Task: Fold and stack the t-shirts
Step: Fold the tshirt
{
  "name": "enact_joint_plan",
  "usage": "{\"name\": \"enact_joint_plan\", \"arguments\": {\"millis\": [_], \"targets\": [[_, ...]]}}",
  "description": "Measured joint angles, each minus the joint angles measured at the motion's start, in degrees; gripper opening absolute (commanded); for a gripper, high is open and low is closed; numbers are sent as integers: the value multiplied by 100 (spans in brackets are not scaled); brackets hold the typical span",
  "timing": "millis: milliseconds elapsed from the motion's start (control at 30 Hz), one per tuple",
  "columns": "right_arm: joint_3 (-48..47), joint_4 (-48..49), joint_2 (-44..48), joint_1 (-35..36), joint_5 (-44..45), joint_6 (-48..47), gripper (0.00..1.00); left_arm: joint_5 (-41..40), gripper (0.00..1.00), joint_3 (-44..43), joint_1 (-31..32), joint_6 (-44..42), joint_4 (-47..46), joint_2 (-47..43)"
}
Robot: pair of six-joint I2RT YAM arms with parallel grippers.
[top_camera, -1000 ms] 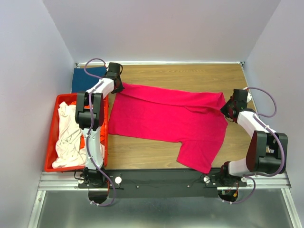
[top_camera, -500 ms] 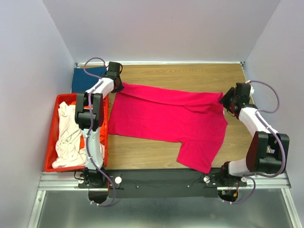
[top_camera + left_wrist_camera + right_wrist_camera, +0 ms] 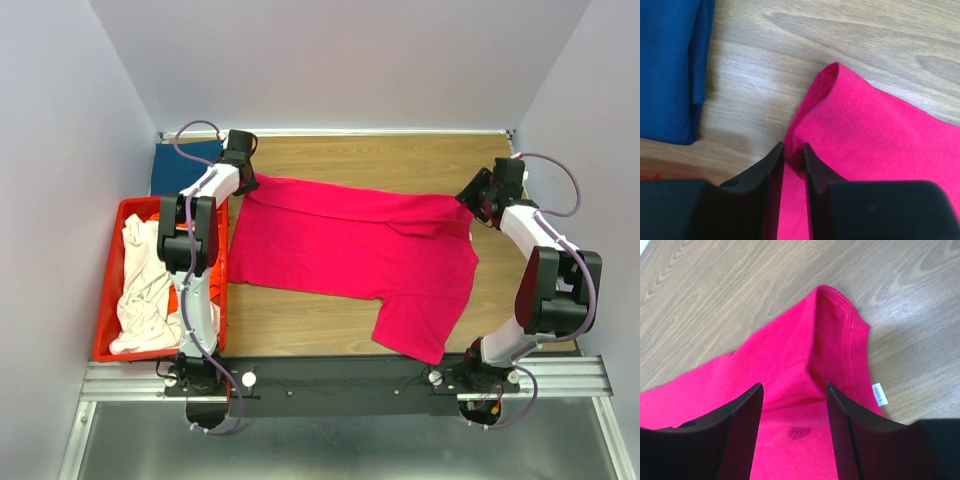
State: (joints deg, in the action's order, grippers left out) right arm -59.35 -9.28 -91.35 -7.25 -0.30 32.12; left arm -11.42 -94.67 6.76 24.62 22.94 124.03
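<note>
Early days, honestly. Your magenta t-shirt (image 3: 360, 250) lies spread across the wooden table (image 3: 400, 160), and only its far edge looks turned over. Your right gripper (image 3: 794, 390) is wide open, straddling the far right corner and holding nothing. The left gripper (image 3: 793, 150) is a narrow slit at the far left corner, and I can't tell if it's pinching cloth. The dark blue t-shirt (image 3: 182, 165) sits folded back left, while the cream ones (image 3: 140, 290) wait crumpled in the red crate (image 3: 103, 300).

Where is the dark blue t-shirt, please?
In the top view, the dark blue t-shirt lies at the table's far left corner, beyond the red crate, beside the left gripper.
</note>
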Motion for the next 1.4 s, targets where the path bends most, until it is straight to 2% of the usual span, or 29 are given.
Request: {"name": "enact_joint_plan", "arguments": {"millis": [33, 67, 200, 233, 267, 333, 533, 867, 1100, 1167, 1300, 1333, 1400], "targets": [[-17, -4, -26, 0, -2, -9, 60, -24, 42, 0, 0, -9, 4, -13], [-44, 2, -57, 0, -2, -26, 61, -48, 53, 0, 0, -2, 4, -31], [-251, 0, -229, -15, -2, -66, 61, -87, 56, 153, 24, 7, 15, -262], [-299, 13, -269, -28, -4, -66, 61, -90, 56, 184, 28, 7, 20, -321], [-352, 17, -313, -39, -9, -68, 60, -92, 48, 201, 44, 9, 35, -407], [-481, 33, -433, -83, -33, -66, 60, -94, 42, 201, 76, 13, 26, -533], [-754, 133, -861, -190, -173, -61, 59, 11, 42, 96, 136, 9, -120, -656], [-872, 284, -1499, -269, -413, 37, 52, 391, 35, -452, 151, -17, -313, 339], [-872, 424, -1794, -490, -586, 131, 40, 444, 33, -734, 151, -26, -345, 629], [-872, 472, -1836, -516, -632, 146, 31, 444, 33, -802, 149, -22, -343, 704], [-872, 544, -1919, -557, -708, 177, 25, 444, 32, -839, 151, 4, -330, 734], [-872, 570, -1941, -557, -730, 192, 17, 444, 32, -839, 151, 13, -323, 734], [-872, 608, -1969, -564, -763, 203, 16, 444, 31, -839, 149, 33, -310, 734]]}}
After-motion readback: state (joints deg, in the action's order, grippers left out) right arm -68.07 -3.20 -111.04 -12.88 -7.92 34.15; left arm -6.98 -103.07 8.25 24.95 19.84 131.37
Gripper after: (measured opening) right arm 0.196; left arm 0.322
